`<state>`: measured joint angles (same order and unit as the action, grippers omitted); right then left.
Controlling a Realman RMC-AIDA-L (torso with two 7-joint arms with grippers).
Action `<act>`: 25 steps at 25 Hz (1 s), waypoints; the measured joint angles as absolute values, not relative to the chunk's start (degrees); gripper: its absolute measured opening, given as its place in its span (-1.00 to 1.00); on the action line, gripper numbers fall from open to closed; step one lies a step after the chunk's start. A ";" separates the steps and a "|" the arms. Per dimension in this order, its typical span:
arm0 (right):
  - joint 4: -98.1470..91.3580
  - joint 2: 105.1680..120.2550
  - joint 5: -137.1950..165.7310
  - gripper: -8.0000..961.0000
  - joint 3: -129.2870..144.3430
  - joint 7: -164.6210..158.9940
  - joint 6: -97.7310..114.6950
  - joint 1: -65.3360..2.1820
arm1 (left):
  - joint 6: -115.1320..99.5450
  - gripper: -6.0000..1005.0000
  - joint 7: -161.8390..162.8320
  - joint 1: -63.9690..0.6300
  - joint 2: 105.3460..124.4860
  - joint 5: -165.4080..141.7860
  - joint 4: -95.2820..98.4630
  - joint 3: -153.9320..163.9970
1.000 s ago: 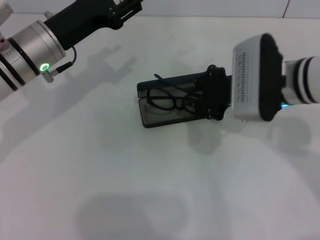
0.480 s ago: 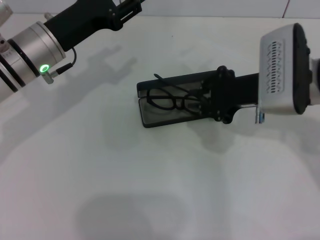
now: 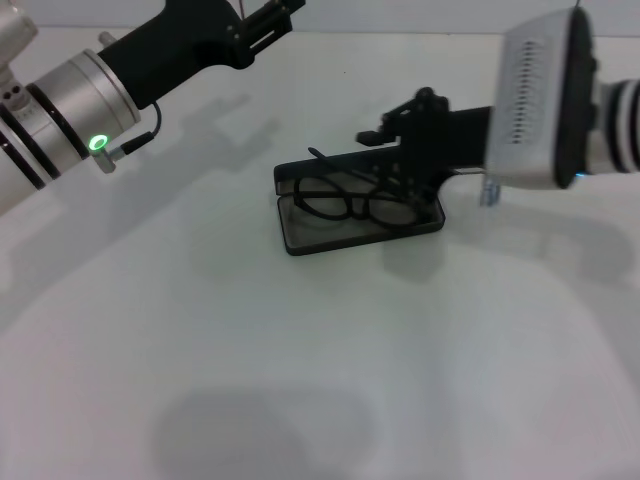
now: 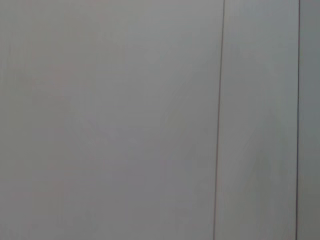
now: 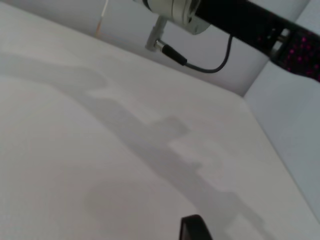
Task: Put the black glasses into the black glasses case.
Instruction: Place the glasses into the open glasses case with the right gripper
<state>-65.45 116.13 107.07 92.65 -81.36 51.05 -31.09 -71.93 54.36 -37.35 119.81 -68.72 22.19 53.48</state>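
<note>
Flat rectangular black glasses case [image 3: 355,210] lies open on the plain white worktop [image 3: 300,380], near centre of the head view, lid raised along its far edge. Thick black plastic-frame glasses [image 3: 350,203] with round lenses rest inside the tray of the case, one slim temple arm poking up past the far left corner of the lid.

Right pincer [image 3: 385,135] hovers just above the far right end of the case, apart from the glasses; fingers look parted and hold nothing. Right wrist view shows mostly bare worktop and shadow, plus the other arm farther off.

Left pincer [image 3: 275,15] is up at the far left edge of the worktop, well apart from the case; whether it is wide or narrow I cannot tell. Left wrist view shows only a pale wall.
</note>
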 joint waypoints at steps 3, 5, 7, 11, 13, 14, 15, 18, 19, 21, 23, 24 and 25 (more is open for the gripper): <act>-61.79 116.15 107.34 -0.52 95.03 -81.67 49.66 -34.74 | -71.96 0.27 54.20 -37.42 119.88 -68.59 22.02 54.50; -60.42 116.14 107.40 -0.52 96.05 -81.82 50.05 -36.18 | -72.01 0.27 54.20 -37.32 119.88 -68.37 21.99 55.09; -60.22 116.12 107.45 -0.52 96.62 -81.88 50.52 -36.39 | -72.17 0.27 54.23 -37.08 119.89 -68.27 21.97 55.20; -60.79 116.03 107.39 -0.52 96.87 -81.89 53.31 -36.23 | -72.24 0.27 54.37 -36.90 119.89 -68.18 21.97 55.23; -61.03 116.04 107.41 -0.52 97.09 -81.87 54.32 -36.10 | -72.25 0.27 54.29 -36.90 119.88 -68.18 21.97 55.24; -61.50 116.10 107.50 -0.52 97.40 -81.87 54.42 -35.74 | -72.25 0.27 54.23 -36.90 119.89 -68.17 21.97 55.25; -62.03 116.11 107.56 -0.52 97.63 -81.86 54.29 -35.24 | -72.25 0.27 54.20 -36.90 119.89 -68.16 21.97 55.25; -64.58 116.01 107.73 -0.52 97.89 -81.67 52.72 -33.00 | -72.23 0.27 54.19 -36.91 119.88 -68.14 21.97 55.28; -64.97 115.98 107.87 -0.52 97.83 -81.65 52.40 -32.70 | -72.18 0.27 54.18 -36.94 119.89 -68.14 21.97 55.28; -64.38 115.95 108.72 -0.52 97.75 -81.76 52.01 -32.72 | -72.09 0.27 54.17 -37.05 119.88 -68.12 21.97 55.28; -62.74 116.05 109.60 -0.52 98.16 -81.91 51.81 -33.45 | -72.01 0.27 54.16 -37.29 119.88 -68.11 21.97 55.28; -61.81 116.13 109.87 -0.52 98.71 -81.98 51.58 -33.98 | -71.98 0.27 54.16 -37.37 119.89 -68.11 21.97 55.29; -60.27 116.17 110.04 -0.52 100.16 -82.32 50.44 -34.86 | -71.96 0.27 54.15 -37.41 119.89 -68.11 21.97 55.29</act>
